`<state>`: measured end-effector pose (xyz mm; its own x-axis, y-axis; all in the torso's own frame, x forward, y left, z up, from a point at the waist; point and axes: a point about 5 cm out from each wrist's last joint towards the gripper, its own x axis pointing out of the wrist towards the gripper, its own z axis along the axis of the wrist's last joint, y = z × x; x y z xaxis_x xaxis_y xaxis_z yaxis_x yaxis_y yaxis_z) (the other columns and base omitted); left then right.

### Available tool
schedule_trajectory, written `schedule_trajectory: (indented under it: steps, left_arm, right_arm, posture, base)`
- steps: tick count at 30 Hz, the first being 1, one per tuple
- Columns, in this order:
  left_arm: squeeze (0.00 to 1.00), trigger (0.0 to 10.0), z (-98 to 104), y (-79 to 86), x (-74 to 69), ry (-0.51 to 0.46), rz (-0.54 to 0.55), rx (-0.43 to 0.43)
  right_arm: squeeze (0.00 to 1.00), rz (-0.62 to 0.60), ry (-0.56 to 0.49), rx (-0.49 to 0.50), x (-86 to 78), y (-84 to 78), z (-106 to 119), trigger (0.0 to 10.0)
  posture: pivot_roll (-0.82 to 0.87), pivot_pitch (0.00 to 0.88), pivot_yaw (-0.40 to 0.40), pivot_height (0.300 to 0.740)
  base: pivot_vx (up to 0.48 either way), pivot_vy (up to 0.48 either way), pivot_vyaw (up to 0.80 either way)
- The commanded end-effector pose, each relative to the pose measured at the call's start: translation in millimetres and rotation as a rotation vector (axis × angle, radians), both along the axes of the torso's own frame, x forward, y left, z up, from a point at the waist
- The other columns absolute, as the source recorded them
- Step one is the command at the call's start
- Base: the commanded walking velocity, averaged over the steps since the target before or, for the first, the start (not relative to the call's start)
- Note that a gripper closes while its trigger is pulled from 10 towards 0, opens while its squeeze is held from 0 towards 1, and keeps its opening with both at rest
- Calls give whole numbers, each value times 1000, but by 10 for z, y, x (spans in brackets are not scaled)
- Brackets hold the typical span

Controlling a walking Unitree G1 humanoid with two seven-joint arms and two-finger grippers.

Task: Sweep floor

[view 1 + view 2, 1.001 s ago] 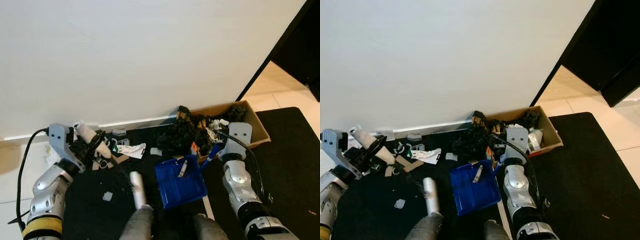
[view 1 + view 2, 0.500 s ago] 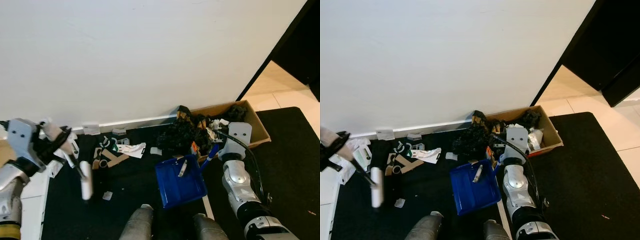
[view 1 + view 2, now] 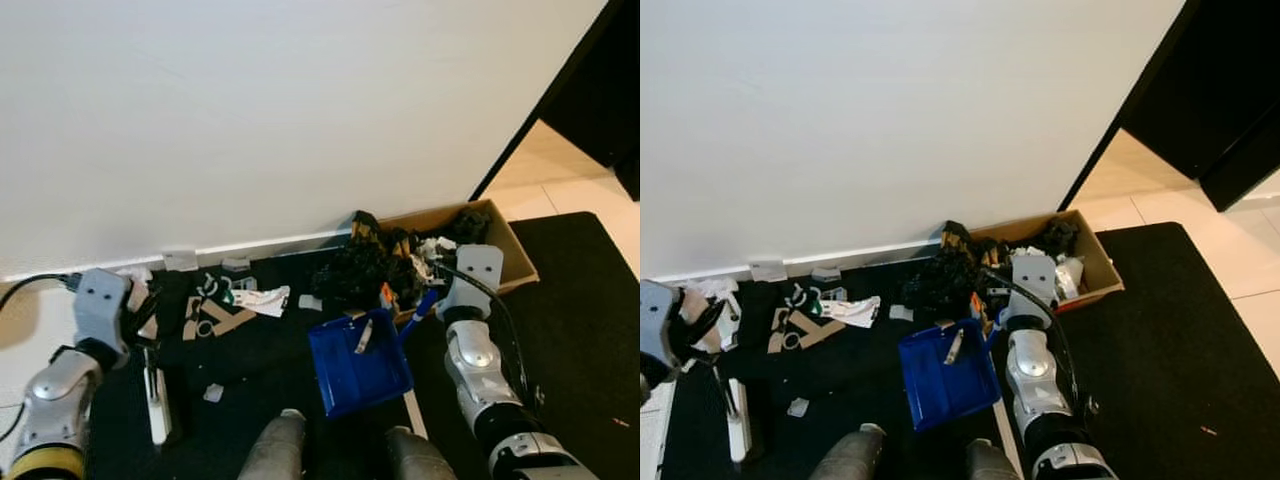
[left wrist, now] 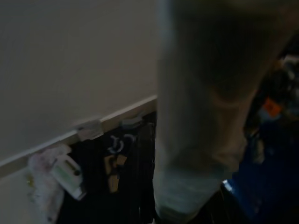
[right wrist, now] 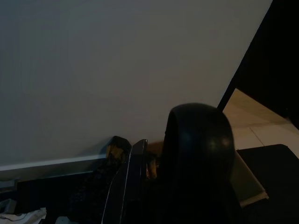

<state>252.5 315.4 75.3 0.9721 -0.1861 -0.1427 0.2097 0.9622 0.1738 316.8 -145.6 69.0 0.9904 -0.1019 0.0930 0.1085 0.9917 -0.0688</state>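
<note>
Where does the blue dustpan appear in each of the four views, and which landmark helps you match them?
Left eye view: dustpan, lower centre, on the dark mat.
Right eye view: lower centre, left of the right arm.
Left wrist view: dim blue patch at the edge, past the pale handle.
Right wrist view: cannot tell.
Shared landmark: the baseboard along the wall.

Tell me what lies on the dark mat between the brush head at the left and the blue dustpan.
In the left eye view, between the brush head and the blue dustpan, lies one small pale scrap; otherwise bare mat.

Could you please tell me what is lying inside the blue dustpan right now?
A small pale scrap lies inside the blue dustpan; the rest of its tray looks bare.
</note>
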Motion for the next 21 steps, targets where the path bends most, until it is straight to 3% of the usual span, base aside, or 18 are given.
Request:
schedule_trajectory:
  steps: [1,5,6,14,15,19,21]
  left_arm:
    - [0,10000,-250,-72,-112,83,16,-142]
    - [0,10000,-300,-122,-108,95,10,-201]
    - [0,10000,-360,-222,-109,110,-22,-264]
    - [0,10000,-407,-394,-97,107,-63,-381]
    - [0,10000,-446,-500,-120,123,-105,-434]
    - [0,10000,-468,-551,-134,133,-126,-459]
    - [0,10000,-492,-703,-161,144,-183,-503]
  right_arm:
    - [0,-13,95,-18,-110,-54,-202,10000]
    - [0,-11,95,-19,-109,-53,-203,10000]
    - [0,-7,96,-19,-104,-38,-200,10000]
    - [0,-5,93,-17,-92,-26,-188,10000]
    - [0,-5,91,-18,-91,-32,-186,10000]
    - [0,-6,91,-18,-90,-38,-184,10000]
    - [0,-11,92,-19,-93,-54,-186,10000]
  posture:
    - [190,248,-48,740]
    - [193,247,-51,740]
    - [193,245,-50,740]
    - [190,240,-52,740]
    - [187,240,-52,740]
    - [188,241,-52,740]
    - [188,244,-50,740]
  base:
    - [0,0,0]
    - [0,0,0]
    - [0,0,0]
    - [0,0,0]
    - [0,0,0]
    - [0,0,0]
    - [0,0,0]
